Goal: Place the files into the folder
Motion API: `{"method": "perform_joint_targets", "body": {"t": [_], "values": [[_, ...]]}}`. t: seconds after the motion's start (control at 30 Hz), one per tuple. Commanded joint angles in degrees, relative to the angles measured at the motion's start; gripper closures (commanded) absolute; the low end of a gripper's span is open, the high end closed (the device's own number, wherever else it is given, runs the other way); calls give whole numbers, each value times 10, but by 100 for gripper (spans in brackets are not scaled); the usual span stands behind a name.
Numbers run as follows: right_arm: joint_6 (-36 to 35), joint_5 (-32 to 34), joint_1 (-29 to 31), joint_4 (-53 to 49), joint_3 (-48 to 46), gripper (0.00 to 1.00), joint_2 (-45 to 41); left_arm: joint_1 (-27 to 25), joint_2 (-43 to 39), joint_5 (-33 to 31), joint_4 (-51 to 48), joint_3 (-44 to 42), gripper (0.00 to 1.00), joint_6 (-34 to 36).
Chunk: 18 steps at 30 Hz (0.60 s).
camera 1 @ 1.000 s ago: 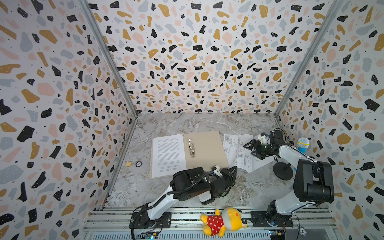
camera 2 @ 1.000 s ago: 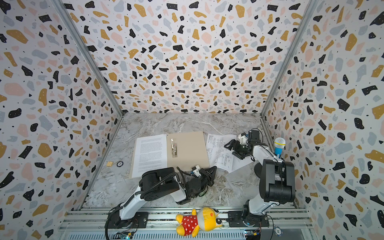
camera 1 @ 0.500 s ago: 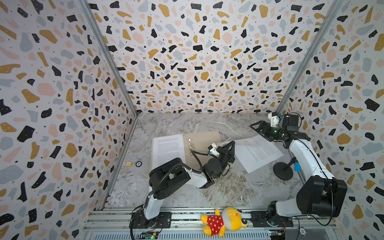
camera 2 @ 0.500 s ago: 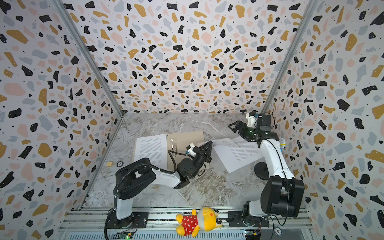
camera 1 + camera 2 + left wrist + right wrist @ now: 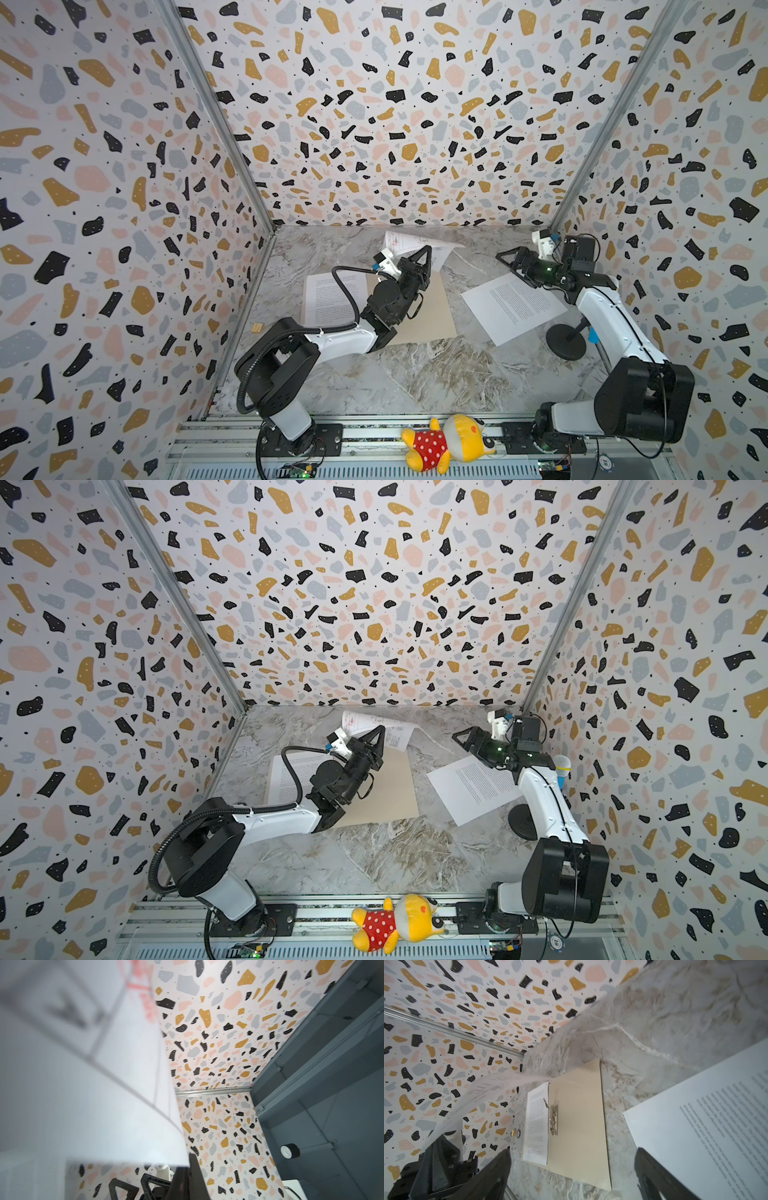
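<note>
While the left gripper [image 5: 428,249] pinches the drawing sheet [image 5: 409,243] aloft over the open folder [image 5: 432,316] in both top views, the left wrist view shows that sheet blurred close up, and the right wrist view shows the right gripper [image 5: 573,1152] spread wide near a text sheet [image 5: 706,1126] beside the folder.

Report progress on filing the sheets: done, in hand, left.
Done: one text sheet lies on the open folder's left half. In hand: the left gripper is shut on the drawing sheet, held up over the folder's far edge. Left: the second text sheet lies on the table right of the folder, near the open right gripper, ungripped.
</note>
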Motion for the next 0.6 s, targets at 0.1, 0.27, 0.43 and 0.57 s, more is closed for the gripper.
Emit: {"method": "perform_joint_targets", "body": {"t": [0.1,0.27,0.43,0.57], "values": [[30,-45,12,83,-114,7,2,-22,97,52,103,-80,97,-22],[36,-70,29,117,-158,7,40,-57,170,40,181,-71,98,-64],[47,-100,34,158,-171,7,88,-76,183,24,180,-80,98,-73],[40,-110,53,174,-161,9,137,-83,185,14,174,-104,98,-81]]}}
